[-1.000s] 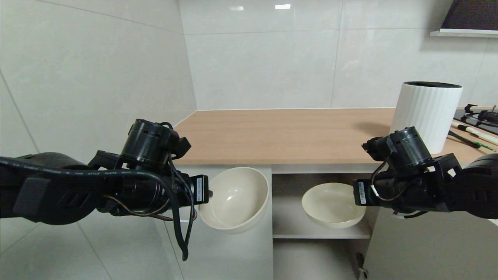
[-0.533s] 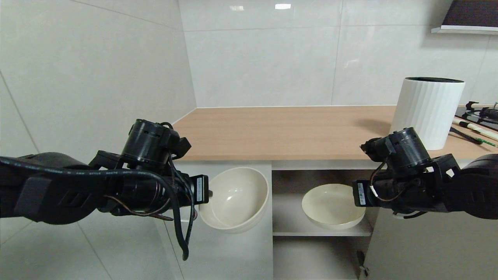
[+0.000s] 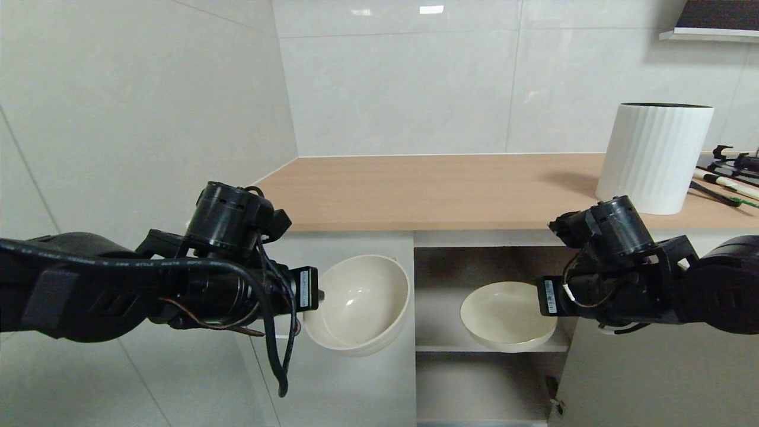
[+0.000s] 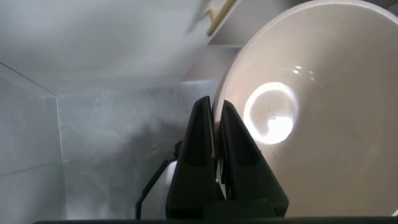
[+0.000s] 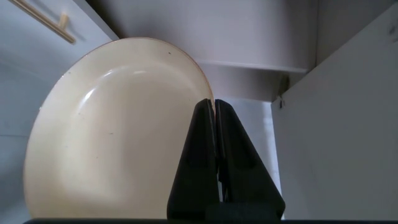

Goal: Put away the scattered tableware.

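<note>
We see a small white barcode sticker [image 3: 304,289] on the left gripper [image 3: 320,293] and another [image 3: 549,296] on the right gripper [image 3: 537,299]; the print on both is too small for us to read. The left gripper's jaws are pinched together on the rim of a deep cream bowl [image 3: 362,302], held in the air at lower centre-left, in front of a closed white cabinet front [image 3: 332,385]. The right gripper's jaws are clamped on the rim of a shallow cream dish [image 3: 504,311] at lower centre-right, before the open cabinet compartment and just above its shelf [image 3: 439,347]; we cannot tell whether dish and shelf touch. Across the middle of the frame runs a wooden countertop [image 3: 439,190], with a white ribbed container [image 3: 652,157] standing at its right end and some utensils [image 3: 720,193] at the right edge. Glossy pale wall tiles [image 3: 403,89] fill the upper frame.
</note>
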Motion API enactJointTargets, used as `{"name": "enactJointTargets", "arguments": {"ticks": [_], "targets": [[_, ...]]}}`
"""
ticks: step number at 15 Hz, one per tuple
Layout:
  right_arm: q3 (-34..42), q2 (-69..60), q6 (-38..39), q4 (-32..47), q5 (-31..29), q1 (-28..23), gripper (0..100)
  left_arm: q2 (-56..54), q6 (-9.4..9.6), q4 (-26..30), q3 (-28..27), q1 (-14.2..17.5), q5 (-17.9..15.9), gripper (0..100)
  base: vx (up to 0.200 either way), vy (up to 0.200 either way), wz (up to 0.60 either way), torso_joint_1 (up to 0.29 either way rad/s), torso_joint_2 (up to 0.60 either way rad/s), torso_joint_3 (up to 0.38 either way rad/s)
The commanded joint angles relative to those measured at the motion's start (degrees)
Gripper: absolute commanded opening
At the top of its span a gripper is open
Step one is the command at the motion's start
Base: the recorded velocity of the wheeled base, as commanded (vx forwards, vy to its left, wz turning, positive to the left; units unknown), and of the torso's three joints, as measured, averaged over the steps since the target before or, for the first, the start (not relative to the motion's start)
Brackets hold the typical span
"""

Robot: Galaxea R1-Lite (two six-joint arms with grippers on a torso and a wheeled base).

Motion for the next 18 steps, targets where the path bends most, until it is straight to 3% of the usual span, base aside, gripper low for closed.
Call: {"name": "enactJointTargets", "arguments": {"ticks": [1, 5, 10, 18], "targets": [[0.03, 0.18, 0.01, 0.02, -0.02, 0.03, 0, 0.09, 0.04, 0.04, 0.0, 0.0, 0.01, 0, 0.0, 0.0, 0.0, -0.139, 0.44, 0.295], [0.03, 0.35, 0.01, 0.02, -0.02, 0.03, 0, 0.27, -0.05, 0.04, 0.0, 0.0, 0.01, 0, 0.0, 0.0, 0.0, -0.128, 0.44, 0.309], [-0.06, 1.58, 0.01, -0.94, 0.07, 0.03, 0, 0.36, -0.05, 0.04, 0.09, 0.0, 0.01, 0, 0.0, 0.0, 0.0, 0.004, 0.03, 0.014], [-0.85, 20.57, 0.18, -21.86, 0.16, -3.93, 0, 1.06, -0.05, 0.04, 0.09, -0.26, -0.17, 0, 0.0, 0.0, 0.0, -0.029, 0.05, 0.03]]}}
